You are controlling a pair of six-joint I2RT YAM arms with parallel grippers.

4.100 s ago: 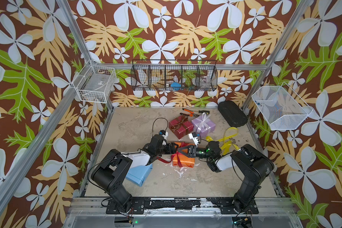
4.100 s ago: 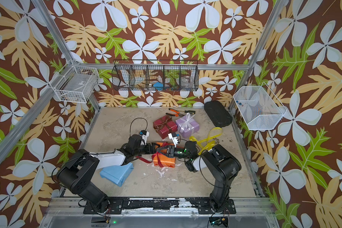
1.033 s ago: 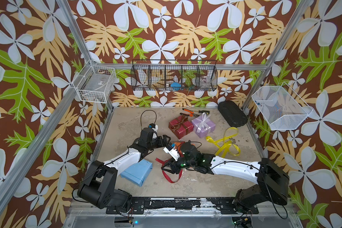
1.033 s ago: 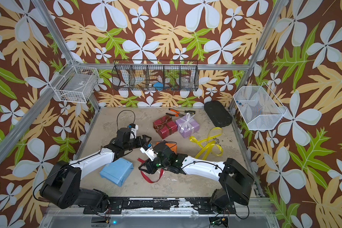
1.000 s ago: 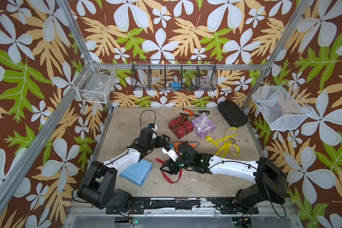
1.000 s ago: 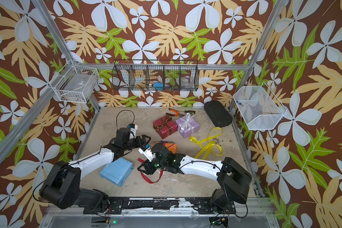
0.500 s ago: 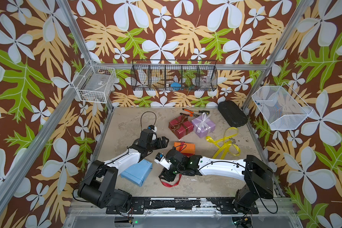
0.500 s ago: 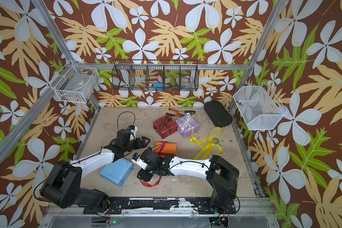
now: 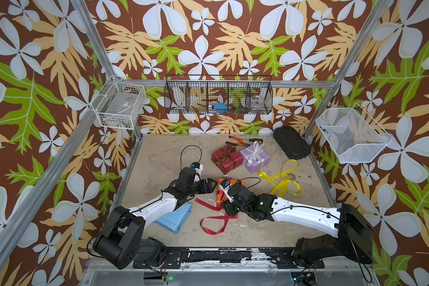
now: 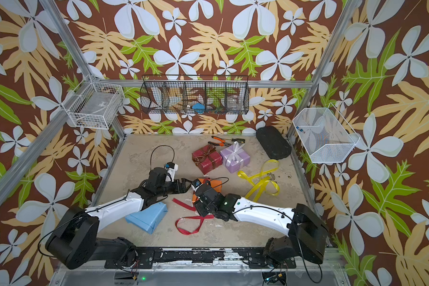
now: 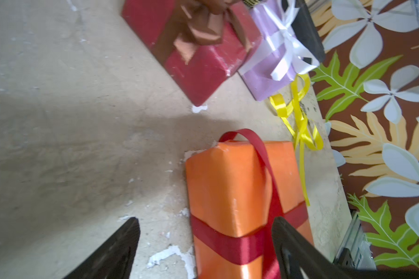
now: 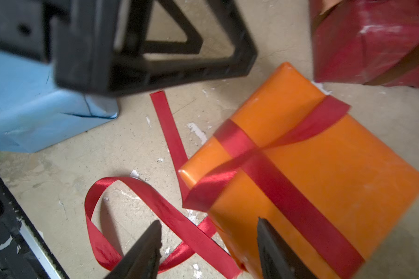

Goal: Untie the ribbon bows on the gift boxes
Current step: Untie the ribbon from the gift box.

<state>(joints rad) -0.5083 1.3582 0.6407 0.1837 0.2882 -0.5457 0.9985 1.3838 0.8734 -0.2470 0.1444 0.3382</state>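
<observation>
The orange gift box (image 12: 324, 181) lies mid-table, its red ribbon (image 12: 288, 178) still crossed over it with no bow. The ribbon's loose tails (image 9: 213, 222) curl on the table. My right gripper (image 12: 208, 241) is open over a tail and the box's corner, gripping neither. My left gripper (image 11: 203, 232) is open at the box's other side (image 9: 209, 186), one edge between its jaws. Behind stand the dark red box (image 9: 227, 159) with a tied brown bow (image 11: 203, 31) and the lilac box (image 9: 254, 158) with a tied white bow (image 11: 286, 43). The light blue box (image 9: 176, 219) lies bare; the yellow ribbon (image 9: 282, 180) lies loose.
A black oblong case (image 9: 291, 146) and orange-handled pliers (image 9: 235, 141) lie at the back. Wire baskets hang on the back wall (image 9: 219, 97), the left post (image 9: 120, 105) and the right wall (image 9: 352, 135). White paper scraps dot the table.
My right gripper swung toward the front left, dragging the red ribbon, then let go and returned beside the orange box. The ribbon's tail now lies looped on the table. The left gripper barely moved.
</observation>
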